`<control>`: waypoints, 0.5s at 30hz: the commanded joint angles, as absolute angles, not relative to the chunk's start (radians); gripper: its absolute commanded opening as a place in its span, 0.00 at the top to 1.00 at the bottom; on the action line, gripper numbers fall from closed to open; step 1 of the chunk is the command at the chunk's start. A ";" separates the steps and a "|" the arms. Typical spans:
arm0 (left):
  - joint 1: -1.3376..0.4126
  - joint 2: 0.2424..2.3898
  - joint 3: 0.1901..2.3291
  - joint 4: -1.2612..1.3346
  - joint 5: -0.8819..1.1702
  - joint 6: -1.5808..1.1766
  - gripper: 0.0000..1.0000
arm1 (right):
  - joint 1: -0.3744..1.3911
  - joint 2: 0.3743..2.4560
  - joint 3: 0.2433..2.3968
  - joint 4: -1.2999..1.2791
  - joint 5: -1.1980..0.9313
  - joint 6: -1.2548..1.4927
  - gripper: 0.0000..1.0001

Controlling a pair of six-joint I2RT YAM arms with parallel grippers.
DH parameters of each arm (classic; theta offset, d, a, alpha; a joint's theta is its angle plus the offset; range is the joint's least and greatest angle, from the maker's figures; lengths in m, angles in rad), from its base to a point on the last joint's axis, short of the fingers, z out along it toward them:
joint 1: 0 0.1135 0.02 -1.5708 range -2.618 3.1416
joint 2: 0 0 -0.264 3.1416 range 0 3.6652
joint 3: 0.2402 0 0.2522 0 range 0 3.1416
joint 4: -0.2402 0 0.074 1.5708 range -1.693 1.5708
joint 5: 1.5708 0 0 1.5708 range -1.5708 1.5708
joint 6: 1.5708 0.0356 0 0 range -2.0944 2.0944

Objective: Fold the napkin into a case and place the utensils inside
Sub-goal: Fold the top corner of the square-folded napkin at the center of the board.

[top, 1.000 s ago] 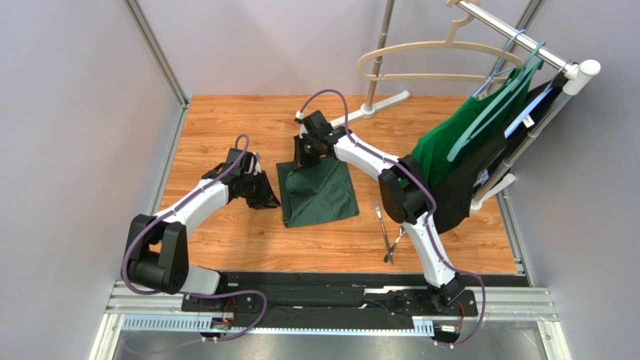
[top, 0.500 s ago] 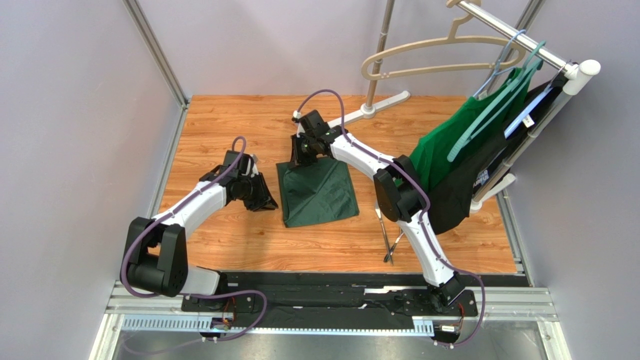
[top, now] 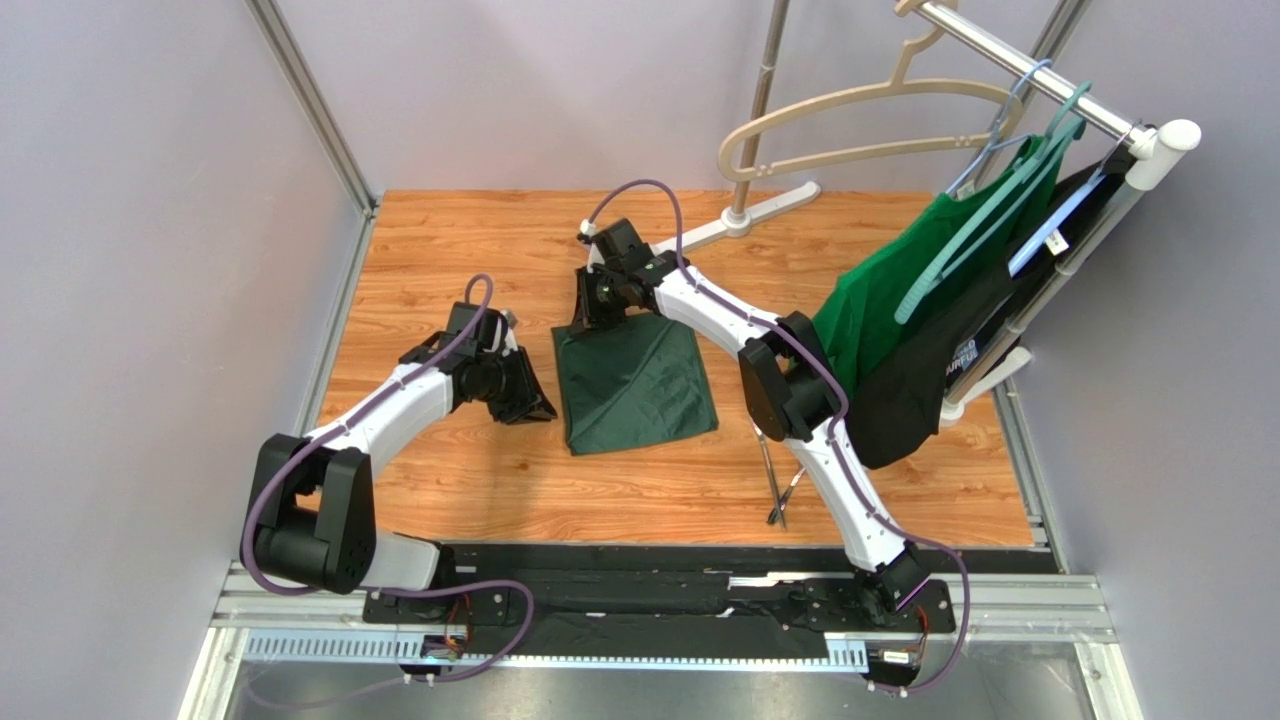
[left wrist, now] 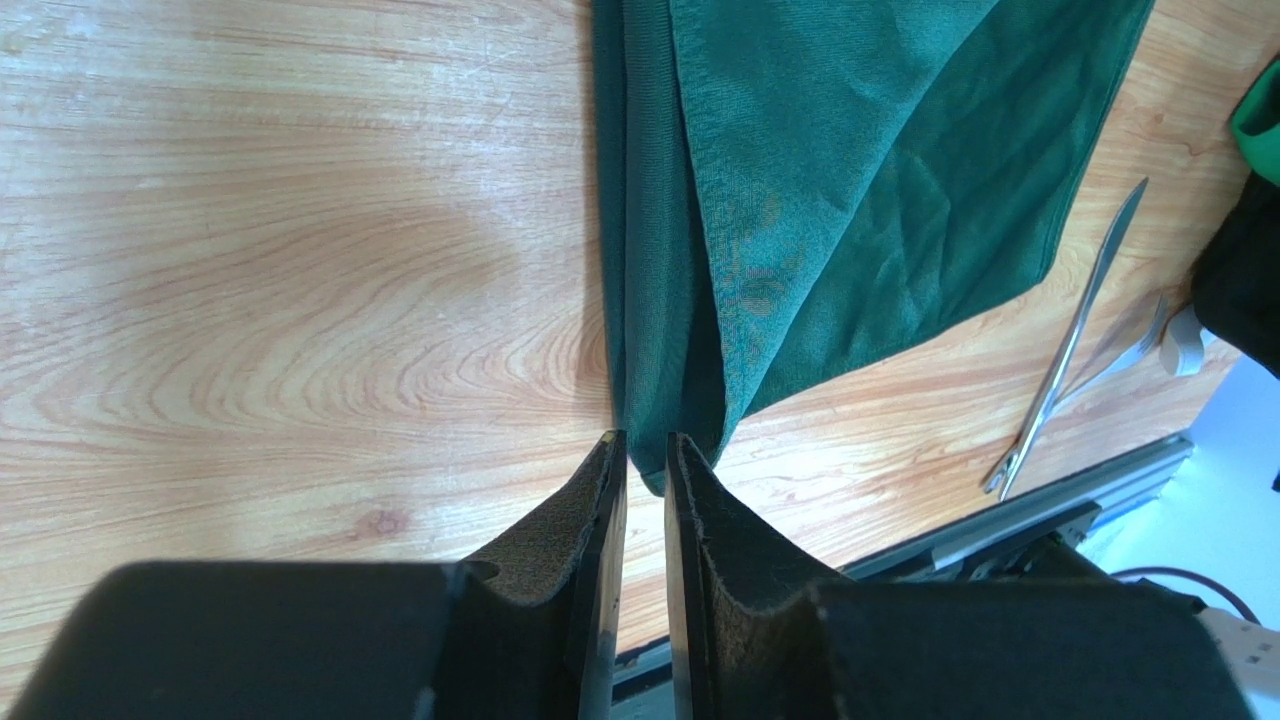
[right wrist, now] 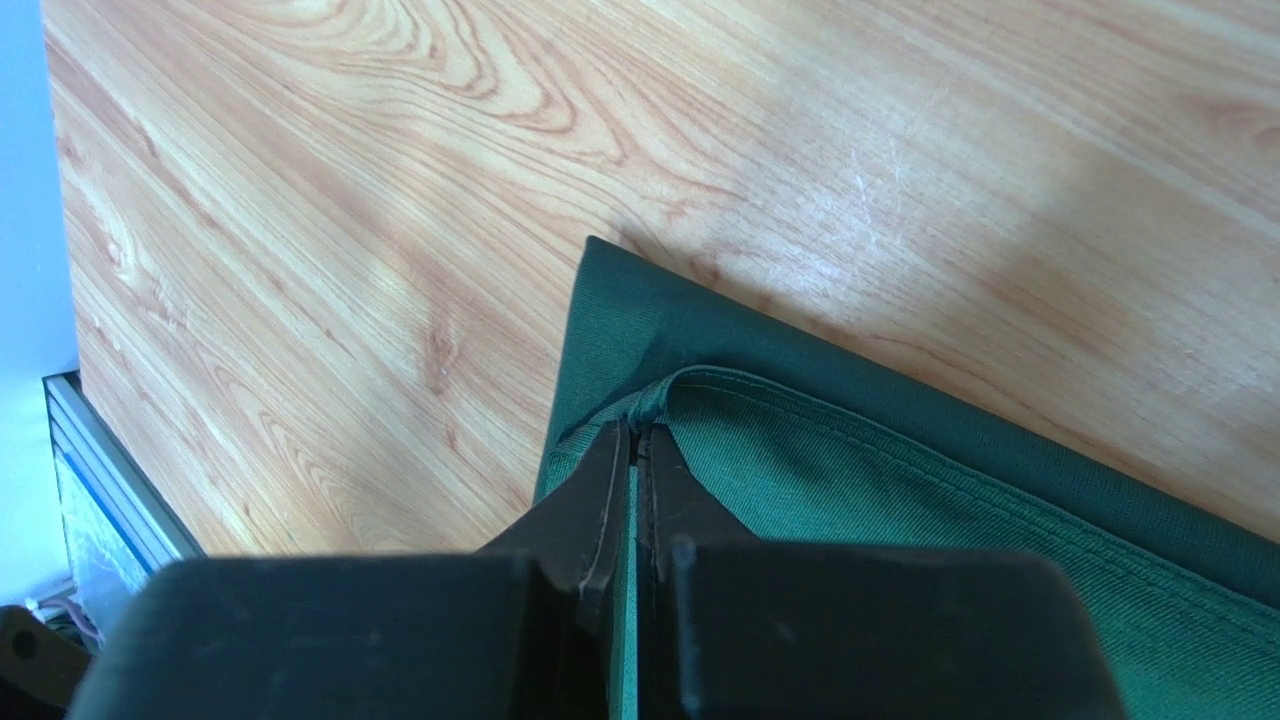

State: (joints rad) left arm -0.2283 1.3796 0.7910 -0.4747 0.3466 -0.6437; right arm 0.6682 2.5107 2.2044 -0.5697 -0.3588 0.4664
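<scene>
The dark green napkin [top: 639, 387] lies on the wooden table with a folded layer along its left side. My right gripper [top: 591, 312] is shut on the napkin's far left corner, and the hem [right wrist: 902, 510] is pinched between its jaws [right wrist: 633, 428]. My left gripper [top: 529, 402] hovers low by the napkin's near left corner [left wrist: 842, 180]. Its jaws [left wrist: 642, 440] stand a narrow gap apart, wood shows between them, and the cloth tip lies just ahead. The two silver utensils [top: 771, 458] lie crossed right of the napkin, also in the left wrist view [left wrist: 1074, 338].
A brighter green garment [top: 902, 293] on a teal hanger hangs with a black garment [top: 932, 375] from the rack at the right, over the table's right edge. The rack's pole [top: 759, 113] and foot [top: 751, 210] stand at the back. A metal frame post [top: 323, 113] borders the left.
My right gripper has drawn the napkin's corner a little back and left, and the raised bump in the cloth has flattened. The left gripper has barely moved.
</scene>
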 commanded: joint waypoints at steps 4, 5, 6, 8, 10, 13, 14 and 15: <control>-0.224 1.407 0.894 -0.454 0.428 -0.627 0.77 | 0.669 2.507 2.218 -0.564 -0.388 0.449 0.94; -0.224 1.419 0.905 -0.451 0.440 -0.626 0.77 | 0.669 2.503 2.215 -0.563 -0.390 0.449 0.92; -0.224 1.445 0.917 -0.445 0.451 -0.626 0.78 | 0.667 2.502 2.215 -0.566 -0.388 0.445 0.86; -0.224 1.482 0.945 -0.434 0.488 -0.629 0.79 | 0.667 2.491 2.218 -0.568 -0.385 0.446 0.74; -0.225 1.503 0.963 -0.411 0.531 -0.634 0.80 | 0.664 2.488 2.246 -0.589 -0.383 0.446 0.60; -0.242 1.535 0.982 -0.377 0.548 -0.653 0.81 | 0.644 2.464 2.264 -0.636 -0.385 0.446 0.54; -0.248 1.545 0.989 -0.371 0.552 -0.664 0.81 | 0.634 2.420 2.247 -0.647 -0.380 0.451 0.52; -0.259 1.561 0.995 -0.364 0.554 -0.666 0.81 | 0.623 2.390 2.223 -0.658 -0.385 0.454 0.51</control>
